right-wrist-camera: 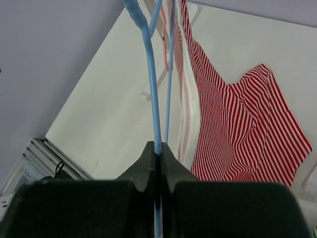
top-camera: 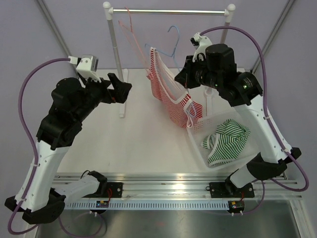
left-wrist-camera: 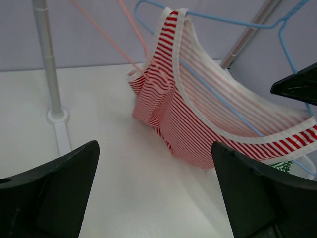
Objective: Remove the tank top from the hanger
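The red-and-white striped tank top [top-camera: 168, 94] hangs on a blue hanger [top-camera: 174, 47] below the rail [top-camera: 168, 11] of the rack, above the tabletop [top-camera: 143, 139]. Its long axis slants from the upper left, where a strap loops over the hanger's end, down to the right. The lower end sags to the rim of a white basket [top-camera: 198, 148], which holds a green-striped garment [top-camera: 228, 139].

In the left wrist view the white-edged strap sits over the blue wire and the striped body droops in a curve beneath it. A pink hanger [top-camera: 131, 25] hangs on the rail just to the left.

The right arm is raised and bent, its wrist turned toward the rack. The right gripper [top-camera: 183, 77] is closed tight on the hanger's blue wire, which runs straight out between its fingertips in the right wrist view.

The left arm is folded high, its forearm level. The left gripper [top-camera: 121, 89] points right at the tank top with its jaws spread wide and nothing between them, well apart from the cloth.
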{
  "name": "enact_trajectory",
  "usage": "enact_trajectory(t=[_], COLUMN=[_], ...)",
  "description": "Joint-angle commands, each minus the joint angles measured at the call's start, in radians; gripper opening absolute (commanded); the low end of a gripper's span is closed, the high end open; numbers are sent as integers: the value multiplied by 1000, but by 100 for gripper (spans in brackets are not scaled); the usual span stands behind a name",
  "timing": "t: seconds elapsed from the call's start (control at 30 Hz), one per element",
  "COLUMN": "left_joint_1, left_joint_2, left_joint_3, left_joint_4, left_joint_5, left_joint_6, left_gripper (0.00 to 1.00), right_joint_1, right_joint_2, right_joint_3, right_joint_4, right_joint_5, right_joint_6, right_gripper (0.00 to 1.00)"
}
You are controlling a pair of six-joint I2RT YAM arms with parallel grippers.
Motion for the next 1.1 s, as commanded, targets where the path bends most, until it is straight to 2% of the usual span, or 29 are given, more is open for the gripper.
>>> enact_trajectory(t=[0.0,0.07,0.23,0.37,0.53,0.67,0.77,0.8,0.9,0.93,0.97,1.07], left_joint_1=[-87,-150,-184,-197,-202,-214,-223,-225,-228,-228,-228,-228], left_joint_2=[72,107,158,189,236,249,252,253,264,271,275,262], left_joint_3=[91,122,125,113,128,119,100,91,90,99,105,103], left_joint_4=[80,129,227,291,318,343,349,353,347,337,328,315], left_joint_5=[14,-37,-38,-2,18,123,143,135,83,45,29,-40], left_joint_6=[90,156,259,286,297,282,276,276,279,279,279,268], left_gripper=[99,99,96,88,87,86,67,50,27,6,1,0], right_joint_1=[37,52,101,104,106,107,107,107,107,107,107,106], right_joint_2=[-103,-128,-235,-320,-406,-432,-441,-449,-464,-467,-470,-475], right_joint_3=[-7,-10,-99,-187,-256,-274,-283,-288,-293,-300,-303,-336], right_joint_4=[29,-20,-22,11,31,34,37,41,49,52,52,55], right_joint_5=[70,36,-4,-96,-182,-191,-182,-180,-173,-158,-142,-118], right_joint_6=[30,49,67,75,78,75,72,69,67,64,61,32], right_gripper=[0,0,0,0,0,0,0,0,0,0,0,0])
